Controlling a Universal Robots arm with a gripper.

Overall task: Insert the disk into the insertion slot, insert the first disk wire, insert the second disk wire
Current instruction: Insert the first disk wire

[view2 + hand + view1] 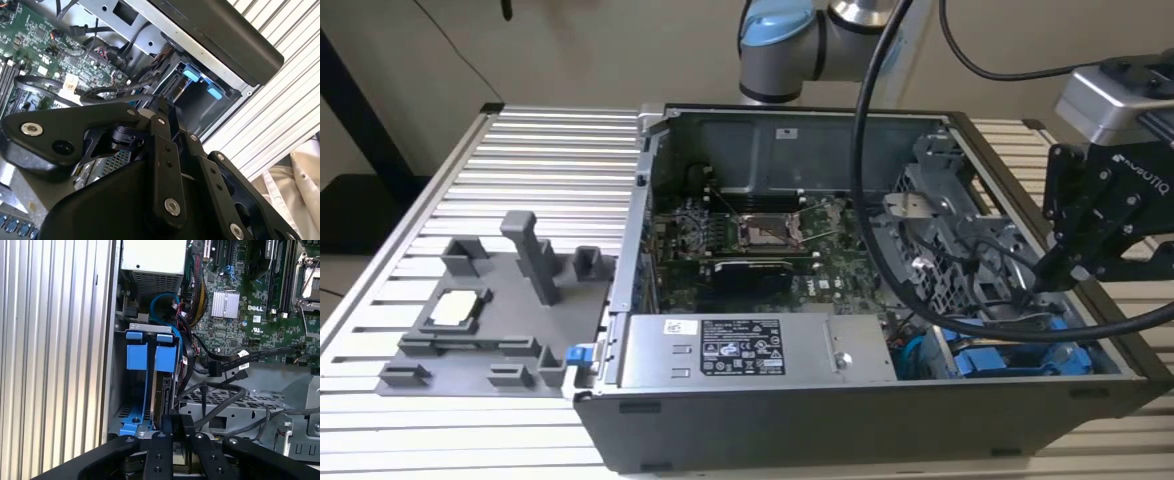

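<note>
Right in front of the gripper (179,424) sits the disk (162,390). It stands on its thin edge inside the slot (122,390), and its near end is just ahead of the fingertips. Its long side runs straight away from the gripper, deep into the slot, so the way in is the way the gripper points. The disk looks like it is already most of the way in.

The gripper's two fingers are pulled close together, with almost no gap. They seem to pinch something thin between them.

At the far end of the slot I count two blue tabs (137,357). They sit side by side, away from the gripper. I can make out one disk. I cannot tell if a second one is in there.

Beside the gripper, on the side away from the slot, a bunch of black wires (220,390) lies loose. One blue wire (160,305) curls past the far end of the slot. Beyond the wires is one green board (235,325).

There is one arm, so only this gripper can reach the disk.
</note>
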